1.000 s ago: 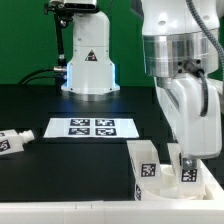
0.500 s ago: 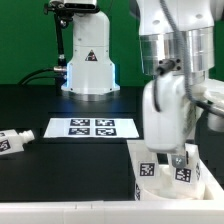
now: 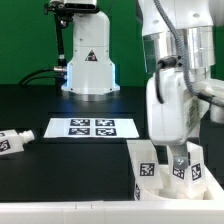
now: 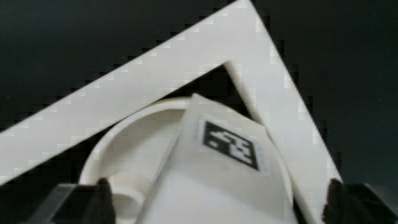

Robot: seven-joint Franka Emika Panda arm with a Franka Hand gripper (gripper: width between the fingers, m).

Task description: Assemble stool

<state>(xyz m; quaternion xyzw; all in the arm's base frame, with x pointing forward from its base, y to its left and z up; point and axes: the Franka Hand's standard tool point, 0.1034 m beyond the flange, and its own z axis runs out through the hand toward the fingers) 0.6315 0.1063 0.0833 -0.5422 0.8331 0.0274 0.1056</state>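
The stool's round white seat with a tagged leg standing in it lies in the corner of a white angled fence. My gripper hangs low over it, jaws wide apart, with one dark finger beside the seat's rim and the other at the fence's outer side. In the exterior view my gripper is down among white tagged parts at the lower right. One white tagged leg lies far off at the exterior view's left.
The marker board lies flat mid-table. A white robot base stands at the back. The white fence wall borders the parts at the lower right. The tabletop is black.
The arm swung towards the exterior view's left, then came partly back. The gripper stays low over the tagged parts, which have shifted slightly.
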